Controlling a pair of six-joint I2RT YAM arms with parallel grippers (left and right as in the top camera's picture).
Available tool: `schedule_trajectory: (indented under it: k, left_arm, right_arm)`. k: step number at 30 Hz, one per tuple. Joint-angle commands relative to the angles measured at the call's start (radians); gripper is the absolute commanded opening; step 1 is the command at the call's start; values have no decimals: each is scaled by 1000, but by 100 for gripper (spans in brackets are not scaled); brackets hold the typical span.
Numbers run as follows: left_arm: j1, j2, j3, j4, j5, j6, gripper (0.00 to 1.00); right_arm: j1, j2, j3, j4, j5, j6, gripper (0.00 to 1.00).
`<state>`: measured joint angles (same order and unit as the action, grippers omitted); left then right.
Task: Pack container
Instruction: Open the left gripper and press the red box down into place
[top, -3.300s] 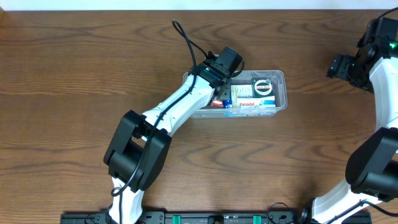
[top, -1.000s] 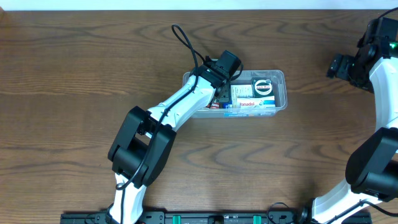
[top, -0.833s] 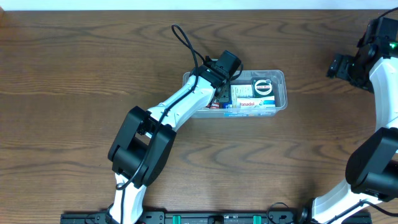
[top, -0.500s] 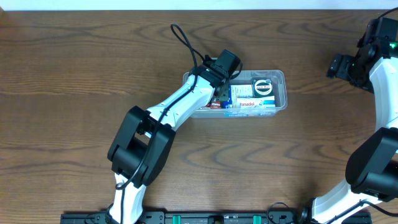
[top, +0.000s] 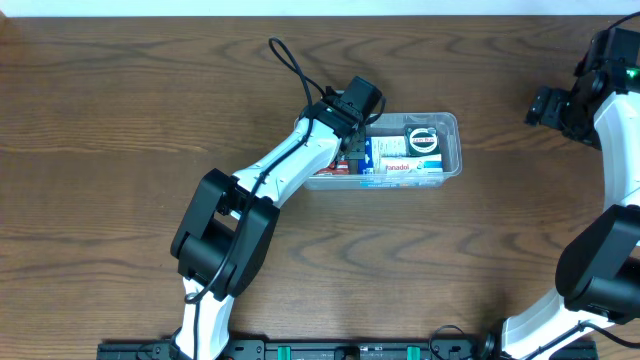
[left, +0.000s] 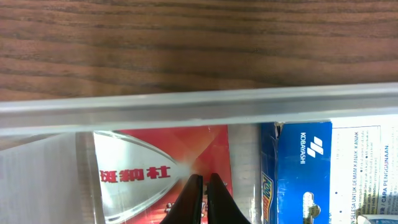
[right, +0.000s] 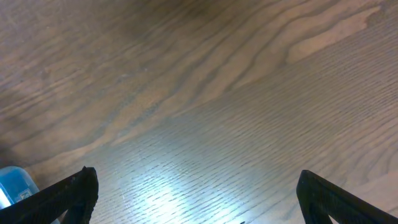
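Note:
The clear plastic container (top: 452, 128) lies at the table's middle back, holding a red box (top: 332, 168), a blue and white carton (top: 392, 152) and a square dark green box with a round white label (top: 423, 137). My left gripper (top: 352, 148) hangs over the container's left end. In the left wrist view its fingers (left: 195, 193) are pressed together with nothing between them, just above the red box (left: 155, 155), beside the blue carton (left: 298, 168) and below the container's rim (left: 199, 106). My right gripper (right: 198, 193) is wide open over bare wood at the far right of the table (top: 545, 105).
A small pale blue object (right: 13, 184) shows at the left edge of the right wrist view. A black cable (top: 295, 60) loops up from the left arm behind the container. Dark rails (top: 330, 350) run along the front edge.
My left gripper has closed from open to shut above the red box and shifted slightly left. The right arm has not moved.

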<state>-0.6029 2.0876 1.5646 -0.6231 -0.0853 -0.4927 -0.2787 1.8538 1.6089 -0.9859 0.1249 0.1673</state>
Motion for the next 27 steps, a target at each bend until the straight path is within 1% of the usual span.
schedule_trajectory:
  k: [1,11,15,17,20,23,27]
  left_arm:
    - [3,-32,-14,-3,-1,9,6]
    - [17,-121,-14,-13,-18,9,6]
    - [29,-131,-14,-60,-40,9,6]
    - [34,-127,-14,-100,-84,7,6]
    - [48,-127,-14,-137,-146,-30,6]
    - [63,-127,-14,-146,-143,-73,6]
    - [65,-113,-14,-146,-132,-87,6]
  right_arm:
    - [-4,-16,11,-1,6,-11,99]
    - [-4,-16,11,-1,6,-11,99]
    - [-4,-16,11,-1,6,-11,99]
    - [-4,-16,11,-1,6,-11,99]
    - [-4,-16,11,-1,6,-11,99]
    - [-4,-16,11,-1,6,-11,99]
    - [-4,-16,11,-1,6,-11,99]
